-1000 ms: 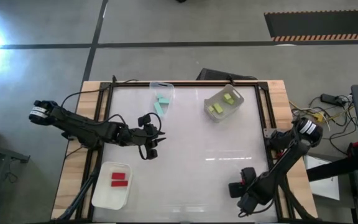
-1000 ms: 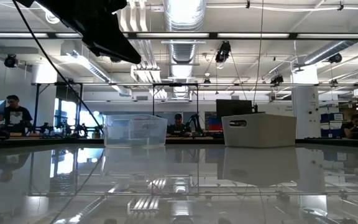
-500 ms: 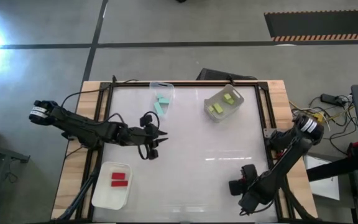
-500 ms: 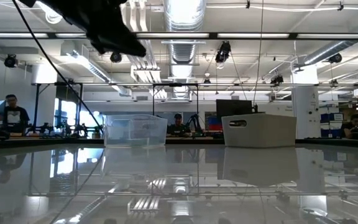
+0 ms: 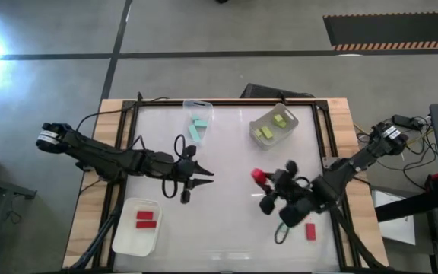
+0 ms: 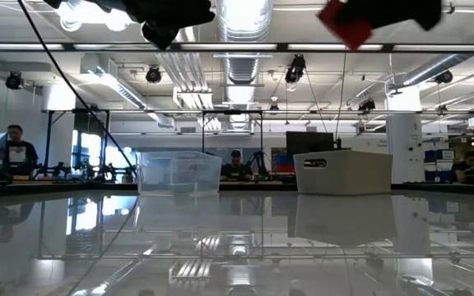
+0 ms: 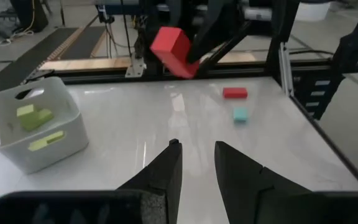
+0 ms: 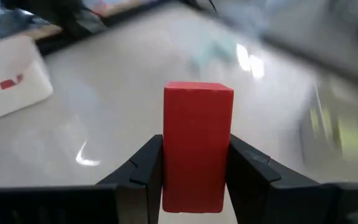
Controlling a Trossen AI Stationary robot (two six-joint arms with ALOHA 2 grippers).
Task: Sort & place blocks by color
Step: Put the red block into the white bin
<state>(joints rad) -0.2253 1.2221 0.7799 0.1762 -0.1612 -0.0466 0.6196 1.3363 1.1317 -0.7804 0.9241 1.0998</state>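
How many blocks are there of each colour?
Red blocks: 4, one of them held in the right gripper
Yellow-green blocks: 4
Mint-teal blocks: 4, as far as I can tell
Total: 12

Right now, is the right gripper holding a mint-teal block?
No, the right gripper is shut on a red block, clamped between its two fingers in the right wrist view.
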